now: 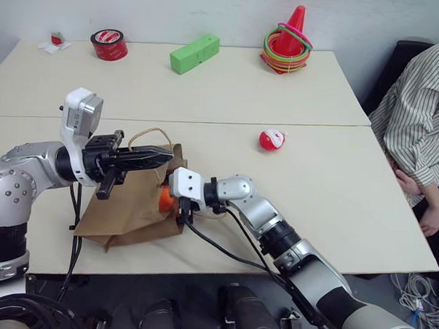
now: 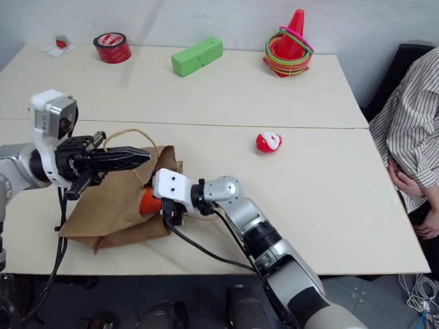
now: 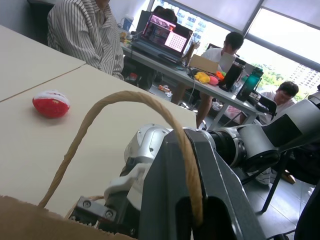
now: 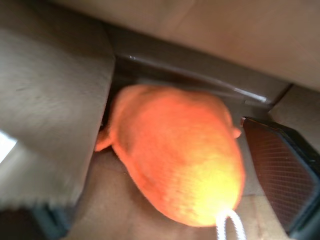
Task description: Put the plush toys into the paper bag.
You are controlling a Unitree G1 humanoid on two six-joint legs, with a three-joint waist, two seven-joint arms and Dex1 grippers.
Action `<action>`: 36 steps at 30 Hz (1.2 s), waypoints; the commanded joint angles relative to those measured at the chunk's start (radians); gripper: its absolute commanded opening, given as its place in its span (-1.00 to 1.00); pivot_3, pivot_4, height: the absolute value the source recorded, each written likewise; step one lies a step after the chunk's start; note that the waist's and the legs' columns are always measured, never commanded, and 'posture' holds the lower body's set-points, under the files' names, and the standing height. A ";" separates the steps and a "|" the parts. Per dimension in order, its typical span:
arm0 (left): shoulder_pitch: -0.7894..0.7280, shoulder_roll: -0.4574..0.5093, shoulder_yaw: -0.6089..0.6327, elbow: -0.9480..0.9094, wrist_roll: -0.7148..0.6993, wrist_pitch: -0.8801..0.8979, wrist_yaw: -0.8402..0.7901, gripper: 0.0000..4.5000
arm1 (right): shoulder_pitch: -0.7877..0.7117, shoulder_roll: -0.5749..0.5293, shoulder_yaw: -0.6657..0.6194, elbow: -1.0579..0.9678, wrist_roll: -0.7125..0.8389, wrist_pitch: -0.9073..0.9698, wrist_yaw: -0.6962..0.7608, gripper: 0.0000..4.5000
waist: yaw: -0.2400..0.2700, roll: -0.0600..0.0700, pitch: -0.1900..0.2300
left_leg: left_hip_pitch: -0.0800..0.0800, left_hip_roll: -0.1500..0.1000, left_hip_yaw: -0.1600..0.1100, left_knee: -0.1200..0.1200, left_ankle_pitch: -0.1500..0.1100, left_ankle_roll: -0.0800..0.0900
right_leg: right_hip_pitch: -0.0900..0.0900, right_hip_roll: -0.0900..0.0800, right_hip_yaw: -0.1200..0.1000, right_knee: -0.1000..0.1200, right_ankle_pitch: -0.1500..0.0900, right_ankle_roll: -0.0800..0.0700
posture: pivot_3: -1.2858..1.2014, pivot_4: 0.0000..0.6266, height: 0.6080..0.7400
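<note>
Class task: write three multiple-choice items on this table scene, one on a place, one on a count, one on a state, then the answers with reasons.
1. Where is the orange plush toy?
A. at the paper bag mouth
B. by the green block
C. on the cone
2. How many plush toys lie on the bare table?
A. none
B. one
C. three
3. The left gripper is:
A. wide open
B. shut on the bag handle
C. holding the tape roll

A: orange shows between the bag walls. B: only the red-and-white toy. B: the cord runs across its closed fingers.
</note>
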 commanded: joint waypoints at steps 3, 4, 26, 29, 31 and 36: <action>0.031 0.069 0.045 -0.016 0.009 -0.020 -0.045 -1.00 | 0.058 -0.107 -0.144 -0.259 0.220 0.069 0.147 0.99 | 0.006 0.000 0.000 | 0.000 0.000 0.000 0.000 0.000 0.000 | 0.000 0.000 0.000 0.000 0.000 0.000 | 0.03 -0.52 1.00; 0.036 0.081 0.046 -0.018 0.010 -0.021 -0.055 -1.00 | 0.071 -0.132 -0.170 -0.286 0.242 0.087 0.148 0.99 | 0.006 0.000 0.000 | 0.000 0.000 0.000 0.000 0.000 0.000 | 0.000 0.000 0.000 0.000 0.000 0.000 | 0.03 -0.52 1.00; 0.213 0.248 0.224 -0.034 0.155 -0.172 -0.080 -1.00 | 0.330 -0.509 -0.493 -0.216 -0.013 0.035 -0.303 0.99 | -0.028 0.002 0.002 | 0.010 -0.001 0.000 -0.005 0.003 0.000 | 0.008 0.000 0.001 -0.005 0.002 -0.002 | 0.03 -0.52 1.00; 0.209 0.272 0.211 -0.022 0.165 -0.174 -0.103 -1.00 | 0.153 -0.482 -0.423 -0.027 -0.076 0.014 -0.314 0.99 | -0.031 0.003 0.002 | 0.009 -0.001 -0.001 -0.005 0.003 -0.001 | 0.007 0.002 0.001 -0.004 0.002 -0.002 | 0.03 -0.52 1.00; 0.205 0.297 0.194 -0.005 0.187 -0.185 -0.128 -1.00 | -0.034 -0.448 -0.331 0.228 -0.183 -0.086 -0.338 0.99 | -0.032 0.003 0.002 | 0.007 -0.001 -0.001 -0.007 0.003 -0.002 | 0.006 0.002 0.001 -0.004 0.001 -0.003 | 0.03 -0.52 1.00; 0.188 0.313 0.174 0.037 0.207 -0.205 -0.156 -1.00 | -0.236 -0.388 -0.238 0.615 -0.307 -0.235 -0.436 0.99 | -0.033 0.005 0.004 | 0.003 -0.001 0.001 -0.008 0.003 -0.002 | 0.000 0.002 0.002 -0.005 0.000 -0.003 | 0.03 -0.52 1.00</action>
